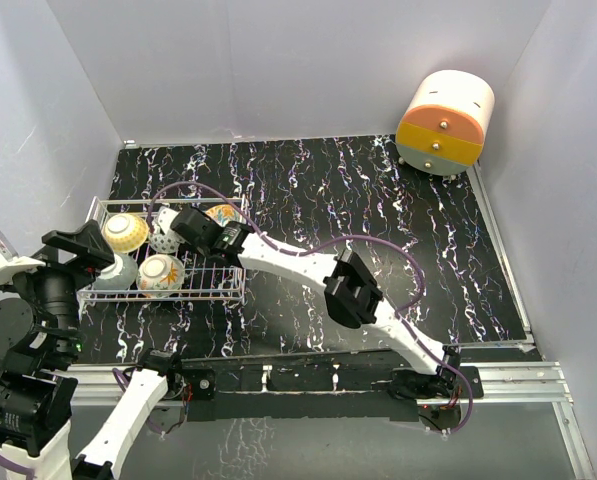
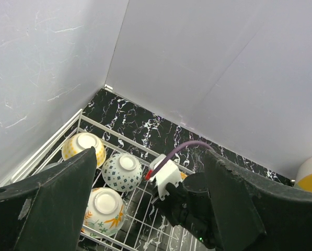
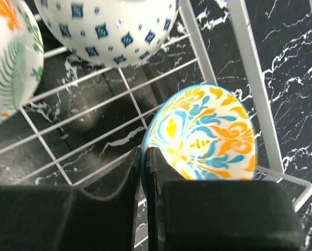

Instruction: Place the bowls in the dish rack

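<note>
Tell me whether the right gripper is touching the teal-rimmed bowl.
Touching. The right wrist view shows the right gripper pinching the teal-rimmed bowl by its rim, with no gap.

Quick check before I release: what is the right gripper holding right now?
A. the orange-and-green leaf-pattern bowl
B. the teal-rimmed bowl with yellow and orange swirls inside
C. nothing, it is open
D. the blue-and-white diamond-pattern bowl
B: in the right wrist view the right gripper is shut on the rim of the teal-rimmed bowl, tilted on edge over the dish rack wires; the blue-white bowl sits apart from it.
</note>
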Tool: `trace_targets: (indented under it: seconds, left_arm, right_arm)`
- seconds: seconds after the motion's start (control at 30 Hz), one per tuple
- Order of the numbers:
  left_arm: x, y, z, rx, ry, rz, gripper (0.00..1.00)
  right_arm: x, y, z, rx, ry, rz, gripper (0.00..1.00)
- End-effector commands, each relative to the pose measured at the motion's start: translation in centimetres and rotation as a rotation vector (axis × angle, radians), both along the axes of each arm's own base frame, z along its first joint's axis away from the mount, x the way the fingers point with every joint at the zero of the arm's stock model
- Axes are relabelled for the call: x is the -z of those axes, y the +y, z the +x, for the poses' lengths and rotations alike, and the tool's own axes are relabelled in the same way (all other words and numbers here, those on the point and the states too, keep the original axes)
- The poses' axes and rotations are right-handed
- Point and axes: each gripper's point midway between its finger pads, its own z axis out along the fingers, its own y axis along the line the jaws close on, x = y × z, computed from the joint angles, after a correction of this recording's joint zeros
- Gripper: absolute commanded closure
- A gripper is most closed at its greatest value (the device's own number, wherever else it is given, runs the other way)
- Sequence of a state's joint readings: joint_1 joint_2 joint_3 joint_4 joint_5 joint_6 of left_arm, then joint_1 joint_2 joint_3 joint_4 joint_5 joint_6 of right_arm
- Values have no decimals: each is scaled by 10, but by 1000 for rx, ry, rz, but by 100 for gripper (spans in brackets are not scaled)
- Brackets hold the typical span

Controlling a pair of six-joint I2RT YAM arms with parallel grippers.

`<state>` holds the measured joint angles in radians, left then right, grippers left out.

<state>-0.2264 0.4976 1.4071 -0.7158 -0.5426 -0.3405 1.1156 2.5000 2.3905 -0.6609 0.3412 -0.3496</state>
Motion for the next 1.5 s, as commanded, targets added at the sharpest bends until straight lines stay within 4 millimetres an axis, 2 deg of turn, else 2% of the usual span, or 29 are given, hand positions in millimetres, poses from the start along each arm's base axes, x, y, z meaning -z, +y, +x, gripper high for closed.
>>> trace_targets:
  seconds: [0.0, 0.17, 0.27, 0.4, 0.53, 0.67, 0.87, 1.03, 1.17, 1.47]
  left_arm:
    - [-3, 2, -3, -7, -11, -5, 18]
    - [-3, 3, -2, -11, -5, -4, 18]
    - [-3, 3, -1, -11, -2, -4, 18]
    - [-4, 2, 0, -10, 3, -3, 18]
    - [-5, 4, -1, -19, 4, -1, 18]
    - [-9, 6, -2, -27, 3, 5, 18]
    - [-11, 5, 1, -27, 10, 10, 18]
    - [-11, 6, 2, -34, 13, 15, 18]
    - [-12, 6, 3, -35, 14, 20, 18]
    - [-11, 6, 4, -39, 18, 24, 18]
  right_arm:
    - [-100, 20, -6, -4, -18, 303, 92]
    - [-148, 36, -18, -51, 55, 529, 92]
    - [-170, 38, -23, -57, 143, 673, 92]
    - [-194, 30, -30, -70, 324, 905, 92]
    - [-207, 8, -33, -102, 536, 1090, 92]
    - [-195, -10, -36, -153, 802, 1201, 92]
    - [-183, -3, -47, -212, 1016, 1252, 92]
    - [-171, 5, -47, -198, 1115, 1257, 92]
    - [-150, 6, -48, -138, 1197, 1255, 92]
    - [-121, 9, -48, -39, 1273, 1248, 92]
